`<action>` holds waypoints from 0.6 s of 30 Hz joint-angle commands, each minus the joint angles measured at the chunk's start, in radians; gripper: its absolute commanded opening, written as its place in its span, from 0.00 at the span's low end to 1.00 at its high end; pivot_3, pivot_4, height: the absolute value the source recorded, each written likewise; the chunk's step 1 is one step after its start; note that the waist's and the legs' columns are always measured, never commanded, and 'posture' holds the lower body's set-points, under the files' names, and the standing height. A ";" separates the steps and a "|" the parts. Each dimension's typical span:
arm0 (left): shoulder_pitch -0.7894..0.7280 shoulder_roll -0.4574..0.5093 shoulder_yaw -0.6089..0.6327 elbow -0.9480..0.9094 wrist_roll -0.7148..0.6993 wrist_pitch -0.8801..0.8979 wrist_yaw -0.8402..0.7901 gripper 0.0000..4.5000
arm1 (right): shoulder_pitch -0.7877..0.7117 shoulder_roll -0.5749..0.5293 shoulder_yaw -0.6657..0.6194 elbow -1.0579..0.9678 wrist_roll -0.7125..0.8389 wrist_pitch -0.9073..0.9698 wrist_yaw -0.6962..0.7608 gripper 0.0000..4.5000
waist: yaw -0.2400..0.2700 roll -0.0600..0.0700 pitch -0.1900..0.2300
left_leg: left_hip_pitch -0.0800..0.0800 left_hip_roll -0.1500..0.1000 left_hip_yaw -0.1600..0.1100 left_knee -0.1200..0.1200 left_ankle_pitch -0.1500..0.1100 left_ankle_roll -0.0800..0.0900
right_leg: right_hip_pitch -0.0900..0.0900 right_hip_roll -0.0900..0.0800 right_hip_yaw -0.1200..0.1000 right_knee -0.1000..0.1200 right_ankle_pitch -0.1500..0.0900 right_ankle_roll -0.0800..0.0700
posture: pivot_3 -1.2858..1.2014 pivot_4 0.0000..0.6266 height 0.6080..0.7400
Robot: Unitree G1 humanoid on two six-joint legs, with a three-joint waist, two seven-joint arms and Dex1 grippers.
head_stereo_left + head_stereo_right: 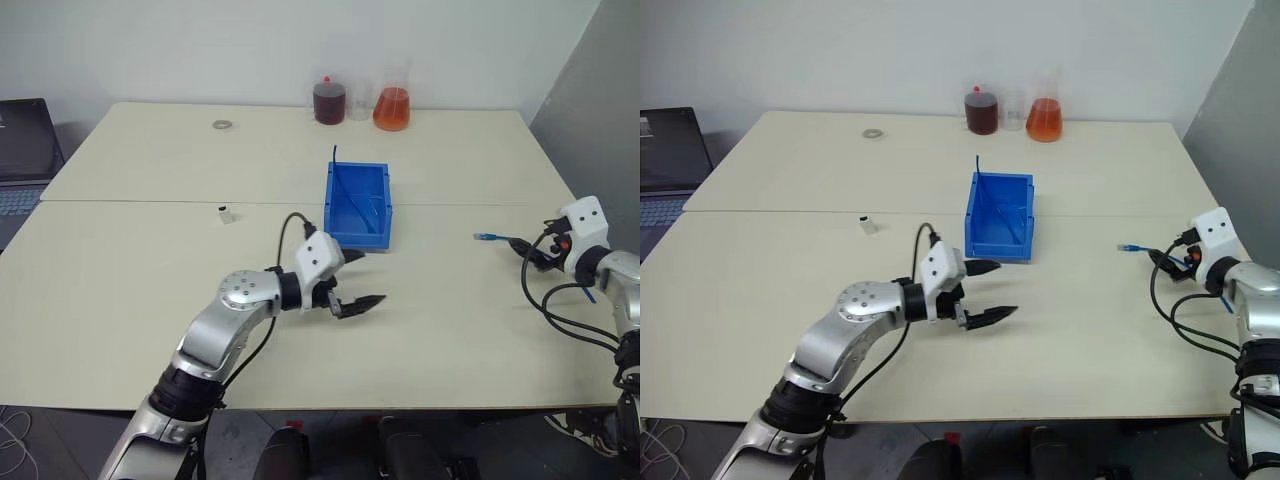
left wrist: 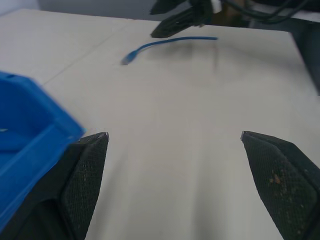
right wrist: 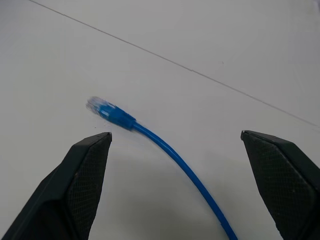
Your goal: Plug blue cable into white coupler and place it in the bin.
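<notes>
Black fingers of the left gripper (image 1: 362,279) are standing wide apart and holding nothing, hovering over the table (image 1: 450,330) just in front of the bin (image 1: 357,205). Right gripper (image 3: 175,150), at the table's right edge, is likewise gaping wide and empty, with the blue cable (image 3: 170,152) lying on the tabletop between and ahead of its fingers, plug end (image 1: 484,237) pointing toward the bin.

Bin: bright blue, open-topped, sitting near the table's centre; a thin dark-blue cable (image 1: 350,195) is leaning inside it, one end sticking up past the far rim.

White coupler (image 1: 227,214): sitting alone on the table, well to the left of the bin.

Surface: two pale cream tabletops, meeting at a seam running across; white wall behind.

Other items: grey metal ring (image 1: 221,124) lying far left; a jar of dark liquid (image 1: 329,101) and a flask of orange liquid (image 1: 392,105) are standing at the far edge; a laptop (image 1: 22,150) is sitting beyond the left edge.
</notes>
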 commanded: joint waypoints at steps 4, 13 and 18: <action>-0.130 -0.084 -0.035 0.205 0.060 -0.139 -0.055 1.00 | -0.050 -0.002 -0.009 0.083 0.024 -0.051 0.091 0.98 | -0.004 0.002 0.000 | 0.001 0.000 0.001 0.001 0.000 0.000 | -0.001 0.000 0.001 0.001 0.002 0.003 | 0.52 0.24 1.00; -0.128 -0.113 -0.036 0.220 0.077 -0.160 -0.088 1.00 | -0.259 -0.006 0.005 0.470 -0.036 -0.070 0.050 0.98 | -0.012 0.004 0.000 | 0.001 0.000 0.000 0.002 0.001 0.001 | 0.001 0.002 0.002 0.002 0.004 0.005 | 0.52 0.24 1.00; -0.089 -0.093 -0.022 0.174 0.070 -0.140 -0.083 1.00 | -0.328 0.042 0.032 0.502 -0.058 -0.104 0.099 0.98 | -0.018 0.006 0.001 | 0.001 0.000 0.003 0.002 0.001 0.001 | -0.001 0.000 0.004 0.002 0.004 0.005 | 0.52 0.24 1.00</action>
